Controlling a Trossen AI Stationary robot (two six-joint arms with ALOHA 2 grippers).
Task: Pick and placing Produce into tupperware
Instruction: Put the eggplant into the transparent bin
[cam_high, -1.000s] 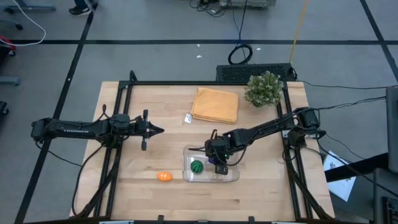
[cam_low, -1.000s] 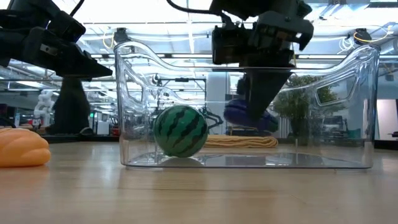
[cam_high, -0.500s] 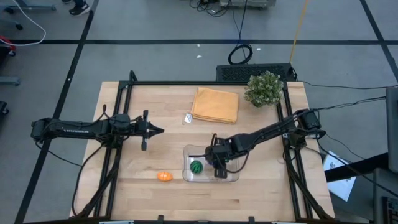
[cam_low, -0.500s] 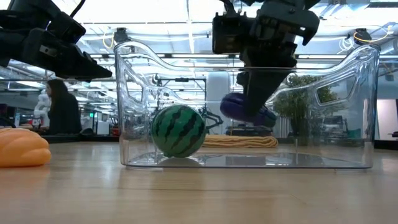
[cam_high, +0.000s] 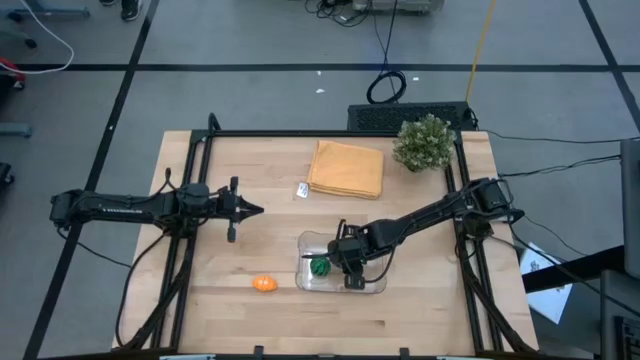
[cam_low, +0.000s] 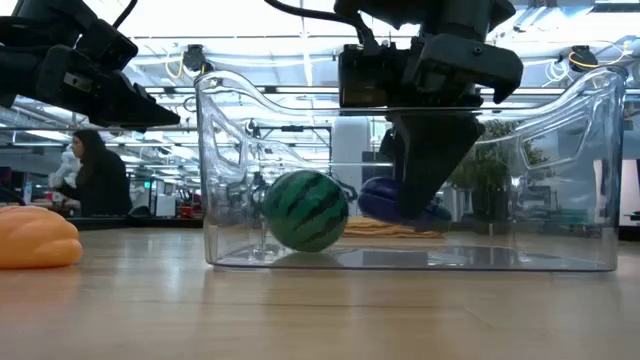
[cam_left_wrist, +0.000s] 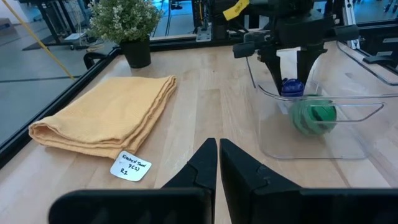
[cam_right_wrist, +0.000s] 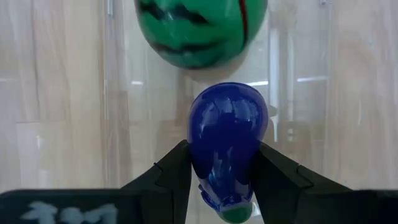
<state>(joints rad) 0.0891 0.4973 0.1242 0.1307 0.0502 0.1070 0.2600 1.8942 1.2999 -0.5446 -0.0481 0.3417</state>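
Behind the wooden counter (cam_high: 420, 300) an office shows; we see the right gripper (cam_low: 415, 205) inside the tupperware (cam_low: 590, 180), fingers (cam_right_wrist: 171, 171) closed on the eggplant (cam_right_wrist: 227, 140), near the striped ball (cam_low: 305, 209). Releasing may knock it. The orange piece (cam_high: 264, 284) waits outside; left gripper (cam_high: 255, 210) idles, closed.

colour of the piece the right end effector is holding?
Glossy purple-blue eggplant with a green stem end; clearest in the right wrist view.

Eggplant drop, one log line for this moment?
right hand: shut on eggplant, inside tupperware | striped ball: in tupperware | orange piece: on table | left hand: shut, idle
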